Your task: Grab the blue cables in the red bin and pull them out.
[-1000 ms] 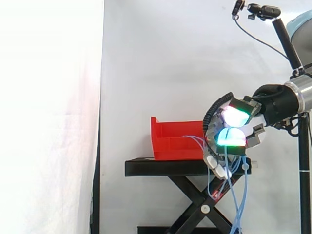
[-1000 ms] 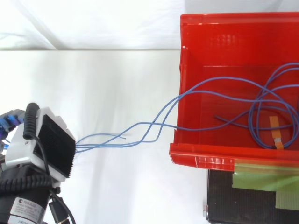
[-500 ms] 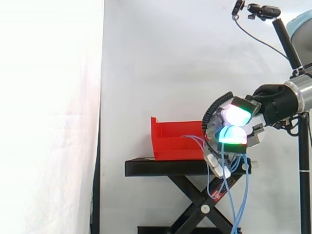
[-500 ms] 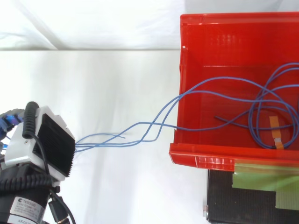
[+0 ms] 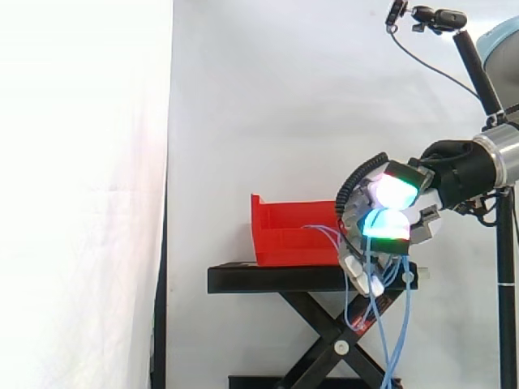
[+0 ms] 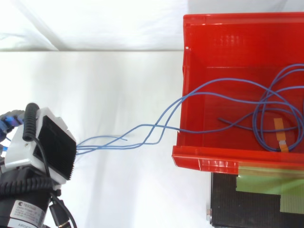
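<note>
The red bin (image 5: 284, 231) stands on the black stand, and its left wall (image 6: 204, 164) faces the hand. Several blue cables (image 6: 156, 129) loop inside the bin, cross its left wall and run through the air to my hand (image 6: 45, 145). In the side view the hand (image 5: 389, 215) hovers just right of the bin, at rim height. Its fingers are curled round the cables and its pads glow white and green. The cables' loose ends (image 5: 401, 324) hang down below the hand, past the stand's edge.
The black scissor stand (image 5: 276, 278) carries the bin, and its top (image 6: 251, 204) shows beside the bin with green tape on it. A white curtain hangs behind. An orange tag (image 6: 280, 133) lies on the bin floor. A camera on a pole (image 5: 442, 18) stands at upper right.
The hand has barely moved. The hanging cable ends below it have swung slightly to the left. The cables in the bin lie as before.
</note>
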Motion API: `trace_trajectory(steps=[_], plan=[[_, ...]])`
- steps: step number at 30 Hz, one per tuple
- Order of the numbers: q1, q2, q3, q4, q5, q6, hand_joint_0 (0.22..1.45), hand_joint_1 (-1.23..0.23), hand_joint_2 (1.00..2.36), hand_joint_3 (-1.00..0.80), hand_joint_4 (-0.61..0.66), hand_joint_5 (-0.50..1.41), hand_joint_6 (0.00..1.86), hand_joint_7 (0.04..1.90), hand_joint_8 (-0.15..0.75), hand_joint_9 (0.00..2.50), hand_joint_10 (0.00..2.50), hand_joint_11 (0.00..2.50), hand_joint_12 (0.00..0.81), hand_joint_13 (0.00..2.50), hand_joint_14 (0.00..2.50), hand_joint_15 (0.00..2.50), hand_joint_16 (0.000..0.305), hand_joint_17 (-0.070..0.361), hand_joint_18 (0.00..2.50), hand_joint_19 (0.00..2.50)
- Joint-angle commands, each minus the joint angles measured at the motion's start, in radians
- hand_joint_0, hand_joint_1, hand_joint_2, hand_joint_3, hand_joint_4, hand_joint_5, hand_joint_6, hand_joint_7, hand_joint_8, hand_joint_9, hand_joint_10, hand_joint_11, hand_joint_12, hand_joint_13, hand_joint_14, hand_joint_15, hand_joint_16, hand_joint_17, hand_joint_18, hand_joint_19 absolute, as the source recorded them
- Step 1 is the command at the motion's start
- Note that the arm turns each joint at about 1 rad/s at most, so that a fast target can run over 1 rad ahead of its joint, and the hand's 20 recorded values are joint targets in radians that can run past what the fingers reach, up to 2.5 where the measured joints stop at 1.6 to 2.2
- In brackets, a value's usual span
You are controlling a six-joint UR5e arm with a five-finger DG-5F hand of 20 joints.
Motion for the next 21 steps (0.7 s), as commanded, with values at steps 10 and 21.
trace_trajectory(steps=[10, 21], plan=[[0.0, 0.0, -0.001, 0.0, 0.0, 0.0, 0.91, -1.09, 1.0, -1.0, 0.01, 1.03, 0.6, 0.68, 0.197, 0.94, 0.02, 0.57, 0.293, 0.88, 0.02, 0.51, 0.043, 0.096, 0.72, 0.61], [0.0, 0.0, 0.001, 0.0, 0.0, 0.0, 0.94, -1.1, 1.0, -0.97, -0.02, 1.02, 0.67, 0.64, 0.2, 0.95, 0.03, 0.57, 0.293, 0.88, 0.02, 0.51, 0.043, 0.097, 0.73, 0.6]])
